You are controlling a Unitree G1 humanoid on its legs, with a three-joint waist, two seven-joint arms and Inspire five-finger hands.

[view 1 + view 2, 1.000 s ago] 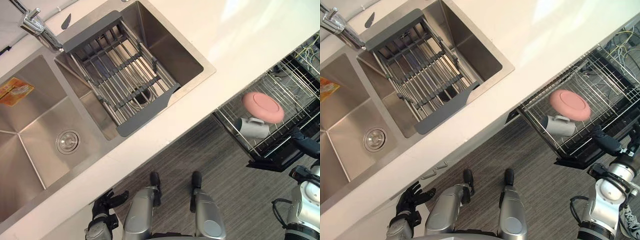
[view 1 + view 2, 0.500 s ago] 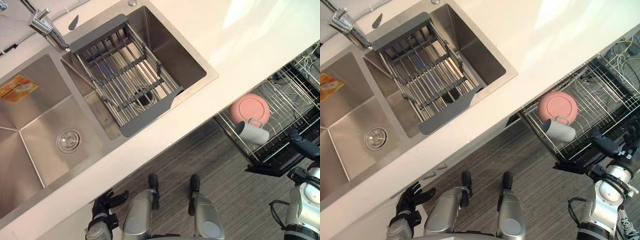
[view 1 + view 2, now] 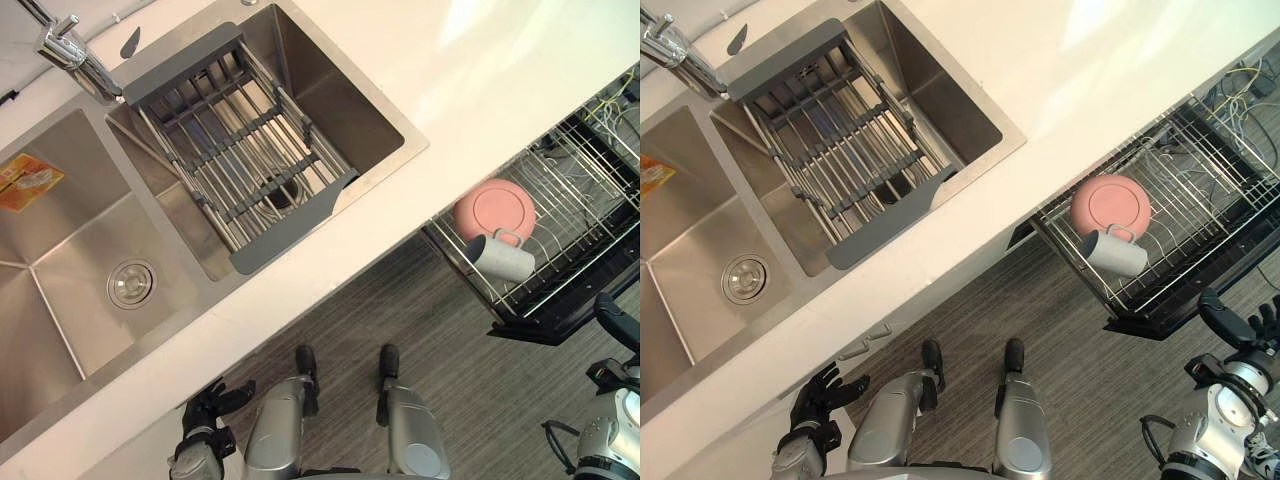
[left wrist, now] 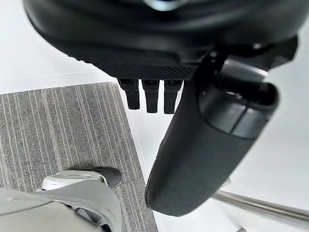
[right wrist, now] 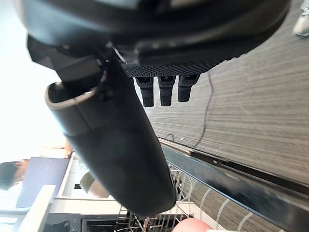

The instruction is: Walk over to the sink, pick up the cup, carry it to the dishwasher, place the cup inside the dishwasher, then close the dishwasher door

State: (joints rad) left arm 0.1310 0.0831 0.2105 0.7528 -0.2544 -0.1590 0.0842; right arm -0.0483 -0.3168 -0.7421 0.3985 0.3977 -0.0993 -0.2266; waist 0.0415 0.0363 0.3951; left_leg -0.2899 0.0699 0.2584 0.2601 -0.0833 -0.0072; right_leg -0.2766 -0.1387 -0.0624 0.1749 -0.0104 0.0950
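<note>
cup (image 3: 500, 258): on its side in rack (image 3: 575, 190), beside plate (image 3: 493, 210)
right hand (image 3: 1230, 325): spread, empty, near dishwasher door (image 3: 1150, 322)
left hand (image 3: 820, 395): relaxed, idle
risk: I reckon pulled-out rack blocks door; forcing could jolt cup

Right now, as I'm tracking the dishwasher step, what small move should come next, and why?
Probably bring the right hand to the dishwasher's dark front edge and start pushing it shut. The cup already lies in the pulled-out wire rack beside the pink plate, and the open right hand hangs just off that edge, holding nothing.
</note>
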